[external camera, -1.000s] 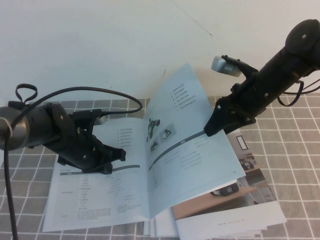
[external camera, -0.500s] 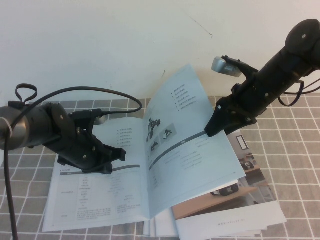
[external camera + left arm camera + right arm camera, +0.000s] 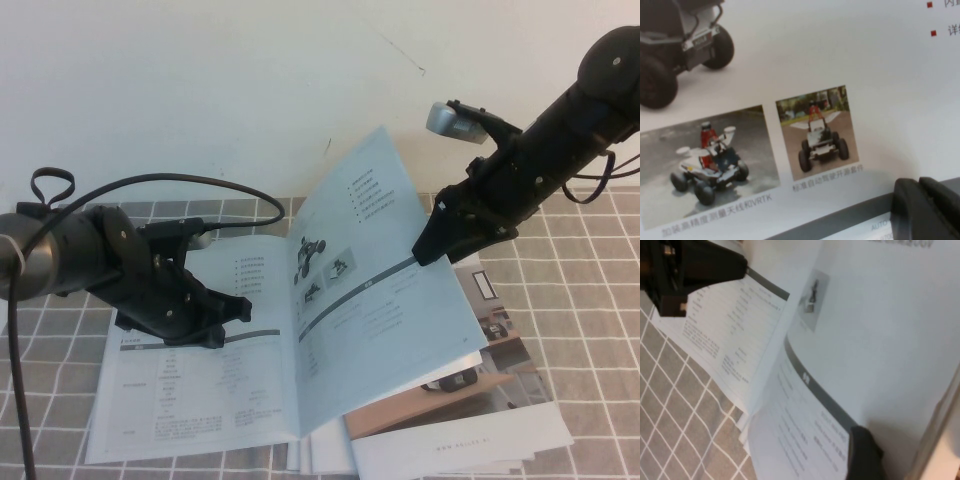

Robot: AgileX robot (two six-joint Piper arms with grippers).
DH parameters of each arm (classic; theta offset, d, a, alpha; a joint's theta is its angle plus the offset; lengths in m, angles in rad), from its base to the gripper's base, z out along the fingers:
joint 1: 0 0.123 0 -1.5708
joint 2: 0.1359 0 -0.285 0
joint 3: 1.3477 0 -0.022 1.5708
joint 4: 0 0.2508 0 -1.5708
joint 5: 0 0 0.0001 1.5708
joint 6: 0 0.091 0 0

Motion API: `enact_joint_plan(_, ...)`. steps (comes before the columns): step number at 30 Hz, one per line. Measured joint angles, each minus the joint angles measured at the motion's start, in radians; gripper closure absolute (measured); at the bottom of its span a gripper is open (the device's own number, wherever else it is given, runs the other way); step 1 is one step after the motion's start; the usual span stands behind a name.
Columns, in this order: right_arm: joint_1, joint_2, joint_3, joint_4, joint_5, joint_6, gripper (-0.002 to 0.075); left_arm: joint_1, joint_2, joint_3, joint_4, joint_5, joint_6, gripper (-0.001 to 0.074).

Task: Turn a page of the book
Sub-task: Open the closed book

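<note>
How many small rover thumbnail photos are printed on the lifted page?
2. In the left wrist view, one small white-rover thumbnail photo sits below the big black rover picture; the other thumbnail is beside it. Others may be hidden.

The raised page (image 3: 385,290) slants across the book (image 3: 200,370), blocking passage over its spine. The right gripper (image 3: 432,250), jaws spread, crowds the page's outer edge; the left gripper (image 3: 228,315) hangs over the left leaf. The table (image 3: 590,300) stays passable near its right edge.

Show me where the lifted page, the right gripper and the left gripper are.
page (image 3: 385,300), high view, middle of the raised sheet.
right gripper (image 3: 432,252), high view, tips at the page's edge.
left gripper (image 3: 228,312), high view, tips over the book's left leaf.
</note>
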Motion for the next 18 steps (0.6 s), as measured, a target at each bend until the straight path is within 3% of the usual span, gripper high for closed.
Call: enact_joint_plan(18, 0.0, -0.026, 0.0, 0.029, 0.004, -0.008, 0.0333, 0.0, 0.0, 0.0, -0.005, 0.0, 0.0, 0.0738)
